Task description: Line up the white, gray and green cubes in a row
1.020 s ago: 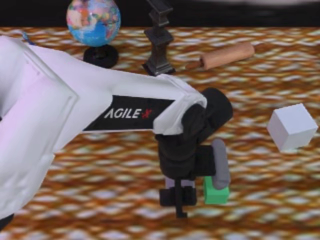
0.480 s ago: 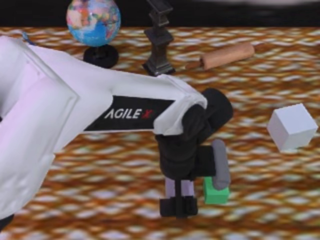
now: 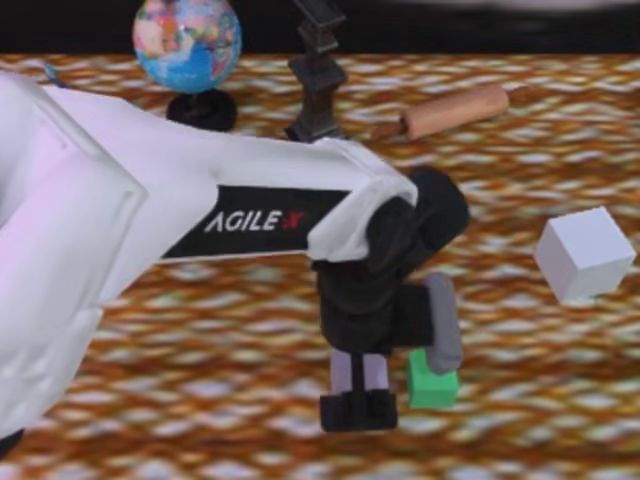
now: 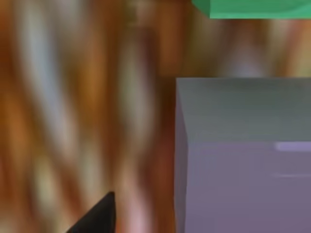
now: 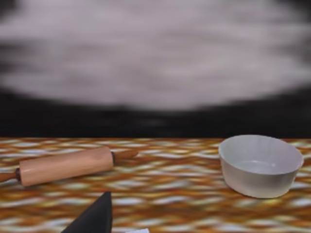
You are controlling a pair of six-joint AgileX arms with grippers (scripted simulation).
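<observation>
Overhead, the left arm reaches from the table's left edge toward the middle of its near edge, and the left gripper (image 3: 358,410) points down there with its dark fingers open over the gray cube (image 3: 359,372), which shows as a lavender block between the wrist and the fingertips. In the left wrist view that gray cube (image 4: 243,155) fills much of the frame, with one dark fingertip (image 4: 97,216) showing at the corner. The green cube (image 3: 432,380) sits on the table just beside the gripper, on the side toward the table's right edge, partly hidden under the wrist's gray housing. The white cube (image 3: 583,254) lies well apart, near the table's right edge and farther back than the other two. My judgement is that the coming move turns on this: gray and green are already side by side, so the row's line runs left to right along the near edge, and the white cube is the outlier, nearer the right arm. The right gripper is out of sight; its wrist camera shows only a rolling pin (image 5: 68,165) and a bowl (image 5: 260,165).
</observation>
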